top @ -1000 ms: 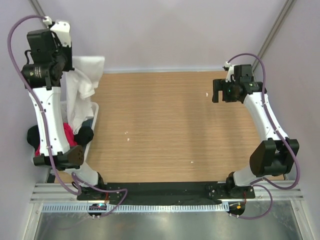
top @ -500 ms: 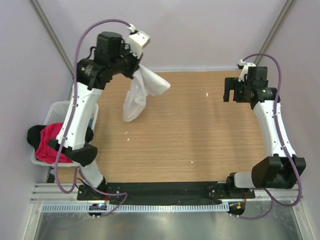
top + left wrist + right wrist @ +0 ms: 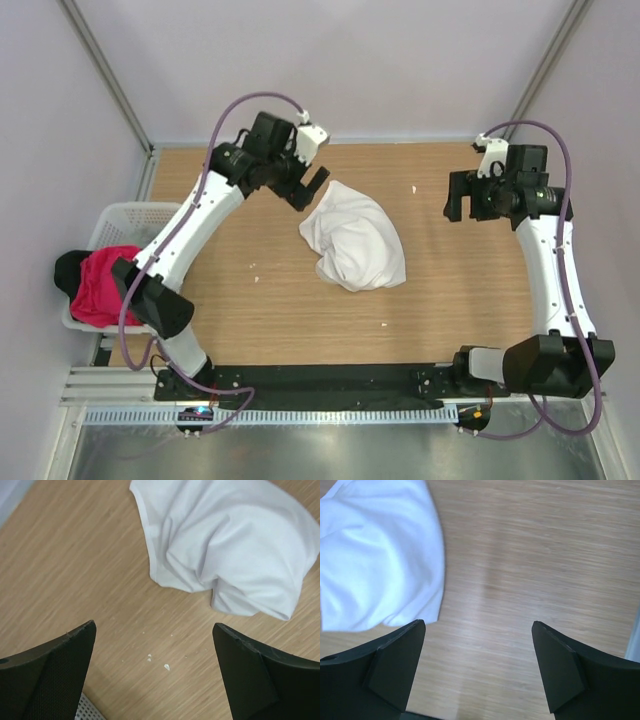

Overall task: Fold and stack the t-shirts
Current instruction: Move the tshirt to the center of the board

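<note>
White t-shirt (image 3: pixel 353 237) lies crumpled on the table (image 3: pixel 250 310), left claw (image 3: pixel 154 626) and right claw (image 3: pixel 478 624) both spread.

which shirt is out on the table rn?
The white shirt, crumpled on the table between the arms. The pink-red shirt and black shirt are at the basket, far left.

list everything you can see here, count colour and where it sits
white t-shirt: 1, white, crumpled mid-table, clear of both grippers
pink-red t-shirt: 1, pink-red, in the basket
black t-shirt: 1, black, draped over the basket's left side
basket: 1, white lattice, at the table's left edge
table: 1, wood brown
specks: a few, white, scattered on the table
left gripper: 1, black, open, by the white t-shirt's far-left corner
right gripper: 1, black, open, right of the shirt
</note>
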`<state>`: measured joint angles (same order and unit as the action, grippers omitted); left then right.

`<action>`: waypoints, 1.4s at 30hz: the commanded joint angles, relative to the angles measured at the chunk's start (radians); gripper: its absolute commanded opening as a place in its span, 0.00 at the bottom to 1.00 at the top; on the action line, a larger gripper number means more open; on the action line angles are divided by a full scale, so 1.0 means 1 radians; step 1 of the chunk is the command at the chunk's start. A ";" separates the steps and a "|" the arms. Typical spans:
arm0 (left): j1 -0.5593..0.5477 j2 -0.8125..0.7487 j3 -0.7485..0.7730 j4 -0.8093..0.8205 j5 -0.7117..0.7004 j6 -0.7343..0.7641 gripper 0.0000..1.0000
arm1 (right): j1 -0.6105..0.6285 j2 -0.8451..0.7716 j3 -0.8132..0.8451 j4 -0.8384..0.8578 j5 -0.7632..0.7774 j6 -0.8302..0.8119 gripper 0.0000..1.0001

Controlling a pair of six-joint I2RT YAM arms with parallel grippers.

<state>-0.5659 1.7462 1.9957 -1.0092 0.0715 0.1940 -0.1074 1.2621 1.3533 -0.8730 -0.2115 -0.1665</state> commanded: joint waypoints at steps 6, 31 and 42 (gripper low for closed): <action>0.049 -0.146 -0.380 0.216 -0.035 -0.080 0.96 | 0.006 0.250 0.090 -0.029 -0.267 0.034 0.90; 0.340 -0.011 -0.603 0.313 0.177 -0.320 0.63 | 0.833 0.841 0.708 -0.113 0.178 -0.269 0.71; 0.345 -0.063 -0.660 0.311 0.028 -0.326 0.62 | 0.873 1.025 0.797 -0.089 0.173 -0.228 0.71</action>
<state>-0.2226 1.7493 1.3540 -0.7296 0.1642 -0.1238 0.7582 2.2803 2.0895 -0.9775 -0.0238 -0.4225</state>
